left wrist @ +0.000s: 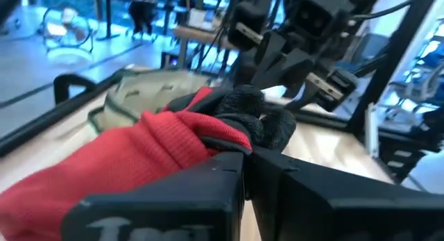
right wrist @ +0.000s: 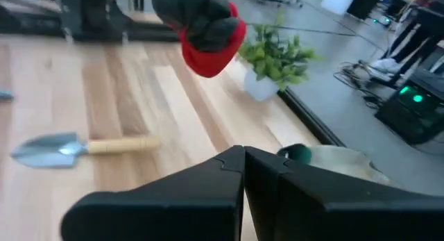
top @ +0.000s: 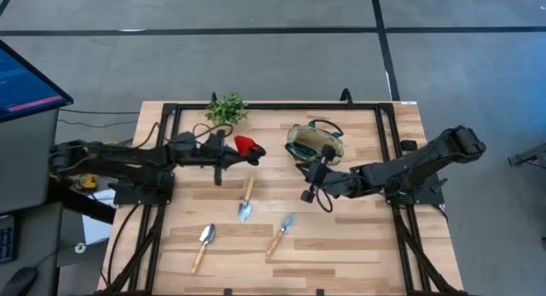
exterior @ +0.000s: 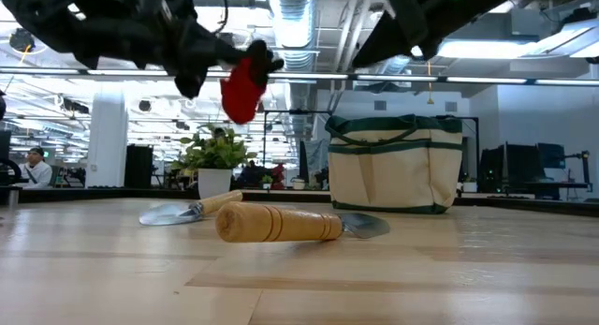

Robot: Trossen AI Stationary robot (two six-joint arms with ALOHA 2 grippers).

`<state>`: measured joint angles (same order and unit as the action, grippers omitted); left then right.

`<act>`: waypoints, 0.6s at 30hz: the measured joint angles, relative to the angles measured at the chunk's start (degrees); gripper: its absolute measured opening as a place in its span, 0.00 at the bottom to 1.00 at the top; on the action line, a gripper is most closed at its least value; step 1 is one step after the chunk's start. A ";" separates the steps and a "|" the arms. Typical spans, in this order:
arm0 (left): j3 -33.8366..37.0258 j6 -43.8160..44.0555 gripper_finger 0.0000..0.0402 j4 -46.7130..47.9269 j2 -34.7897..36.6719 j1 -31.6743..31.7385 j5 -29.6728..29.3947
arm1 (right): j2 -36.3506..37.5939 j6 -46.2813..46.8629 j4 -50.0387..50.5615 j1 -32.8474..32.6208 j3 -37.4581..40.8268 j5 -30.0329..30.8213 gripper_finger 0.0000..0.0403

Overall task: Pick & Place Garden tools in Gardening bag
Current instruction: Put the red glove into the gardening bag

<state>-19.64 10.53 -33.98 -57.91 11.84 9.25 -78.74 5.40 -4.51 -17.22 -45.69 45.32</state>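
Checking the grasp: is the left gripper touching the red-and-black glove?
Touching. In the left wrist view the left gripper is shut on the red-and-black glove; the low view shows it lifted.

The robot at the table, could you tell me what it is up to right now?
It is packing garden tools into the gardening bag. The left gripper is shut on a red-and-black glove, held above the table near the potted plant. The right gripper hangs shut and empty beside the bag. Three wooden-handled trowels lie on the table.

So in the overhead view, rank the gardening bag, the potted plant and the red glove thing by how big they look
1. gardening bag
2. potted plant
3. red-and-black glove, held by the left gripper
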 joint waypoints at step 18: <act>-6.98 1.72 0.00 -0.11 -5.56 -2.49 12.43 | 2.53 0.17 0.85 -2.27 0.00 -0.48 0.00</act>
<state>-26.62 12.25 -34.09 -63.47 9.34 21.67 -76.20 5.57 -3.66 -19.49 -45.69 44.84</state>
